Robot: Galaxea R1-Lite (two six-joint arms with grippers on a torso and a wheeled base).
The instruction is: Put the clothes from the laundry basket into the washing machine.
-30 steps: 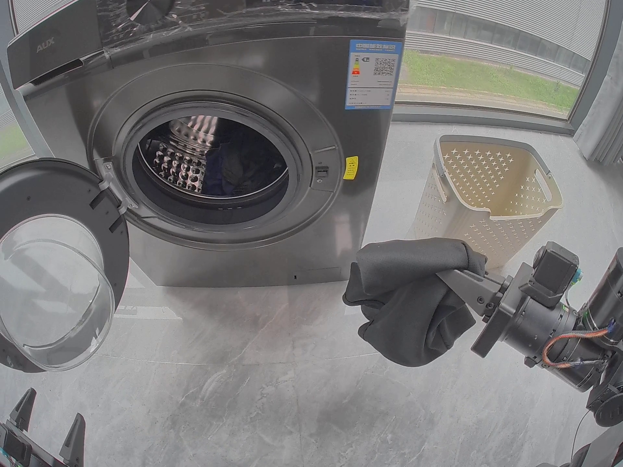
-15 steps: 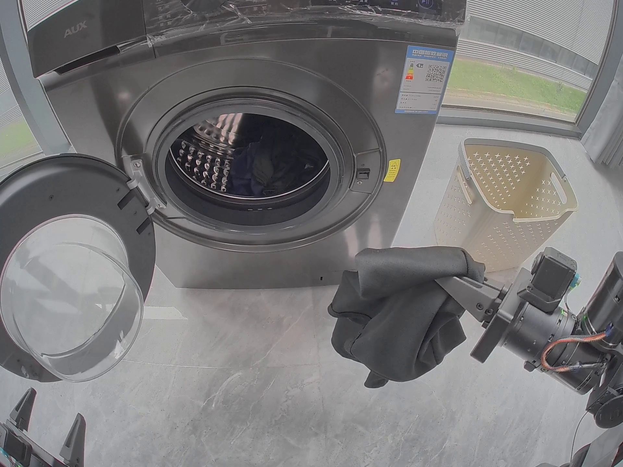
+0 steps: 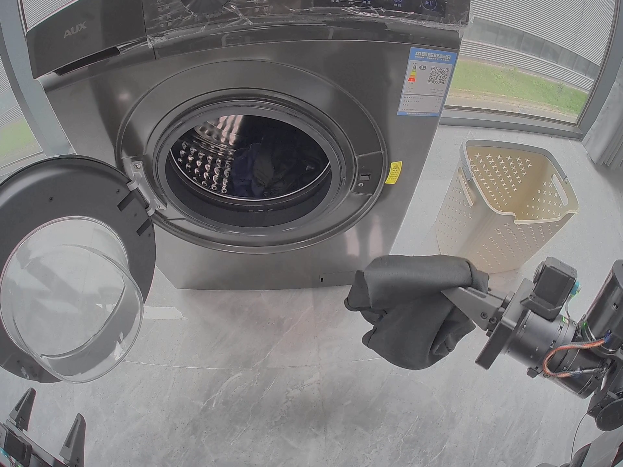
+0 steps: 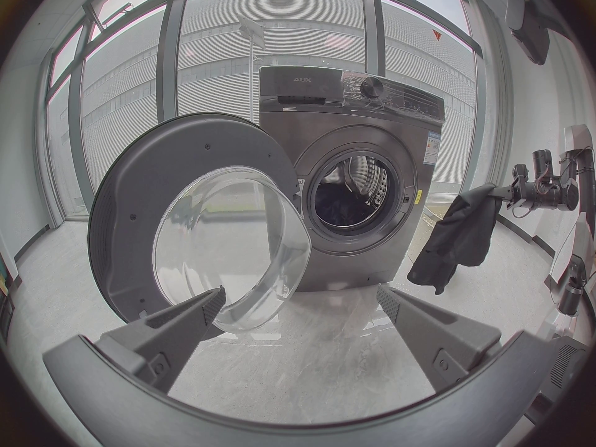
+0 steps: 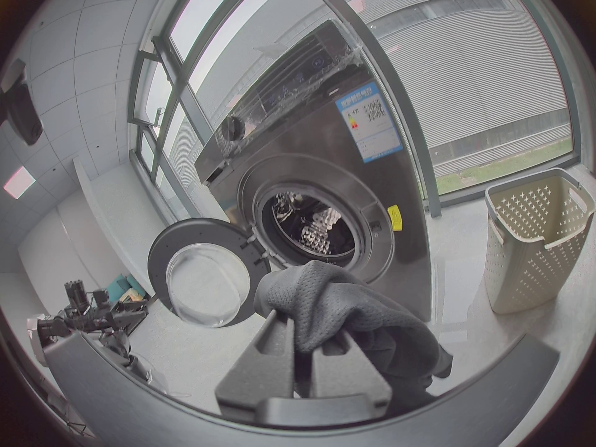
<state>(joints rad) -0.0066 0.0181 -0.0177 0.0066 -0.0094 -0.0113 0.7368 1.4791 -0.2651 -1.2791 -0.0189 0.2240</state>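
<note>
My right gripper (image 3: 457,291) is shut on a dark grey garment (image 3: 409,312), held in the air in front of the washing machine's (image 3: 363,79) lower right corner. The cloth drapes over the fingers (image 5: 261,355) and hangs below them. The round door (image 3: 65,267) stands swung open at the left, and dark clothes (image 3: 272,163) lie inside the drum. The cream laundry basket (image 3: 483,228) stands on the floor to the right of the machine, behind my right arm. My left gripper (image 3: 48,423) is low at the near left, open and holding nothing (image 4: 298,296).
Grey marble floor (image 3: 259,371) stretches between me and the machine. The open door juts out over the floor on the left. Large windows (image 3: 519,53) run behind the basket, with a curtain (image 3: 607,124) at the far right.
The head camera shifted, so the machine sits further right in the picture. The hanging garment swung and bunched closer to my right gripper. My left gripper moved a little with my body.
</note>
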